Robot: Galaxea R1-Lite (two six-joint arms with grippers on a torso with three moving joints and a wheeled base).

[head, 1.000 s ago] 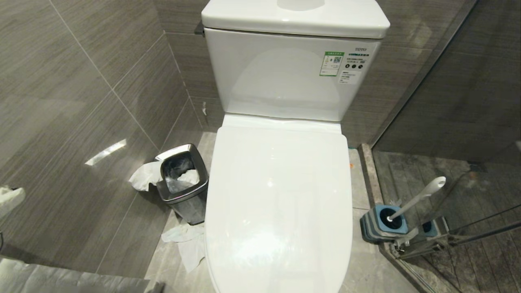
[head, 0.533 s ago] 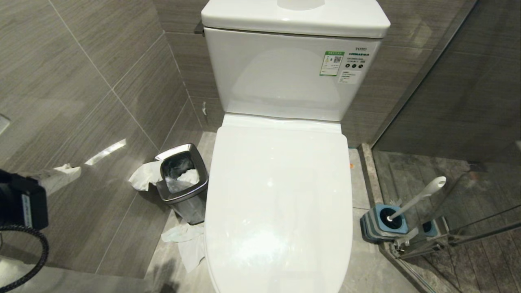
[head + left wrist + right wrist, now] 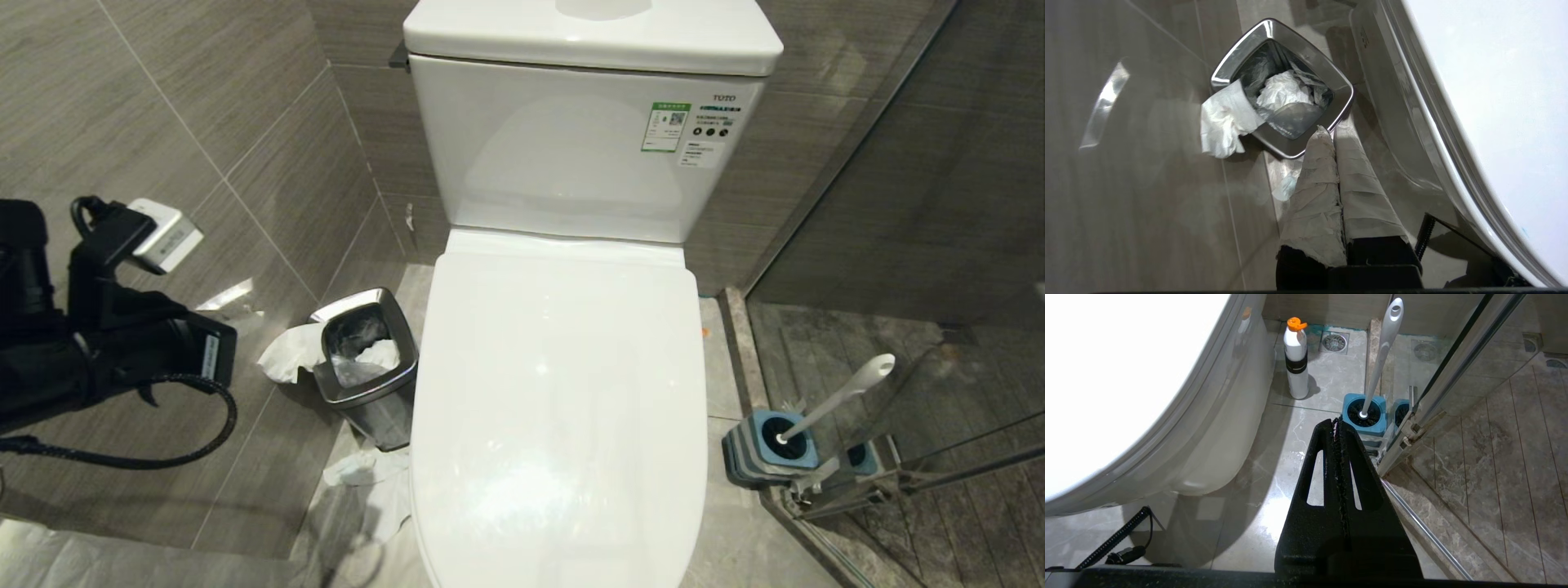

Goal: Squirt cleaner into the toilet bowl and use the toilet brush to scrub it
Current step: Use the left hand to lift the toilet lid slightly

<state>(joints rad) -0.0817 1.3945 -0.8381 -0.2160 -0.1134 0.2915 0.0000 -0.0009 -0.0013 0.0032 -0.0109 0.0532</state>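
head view: our left arm has swung into sight at nine o'clock, where a second ago only a scrap of it showed at the edge; the toilet, bin and brush have not shifted. we judge this the opening reach, since the toilet lid is down and hides the toilet bowl, so no cleaner or scrubbing can begin yet. we count one toilet, one steel bin at its nine o'clock side, one toilet brush standing in its blue holder at four o'clock.

left wrist view: our left hand is shut tight, cloth-wrapped fingers pressed together and holding nothing, hanging over the floor near the bin, with one crumpled tissue draped over its rim.

right wrist view: our right hand is likewise closed and empty, parked low. ahead at twelve o'clock stands one white bottle with an orange cap, probably the cleaner, and the brush handle just beside it.
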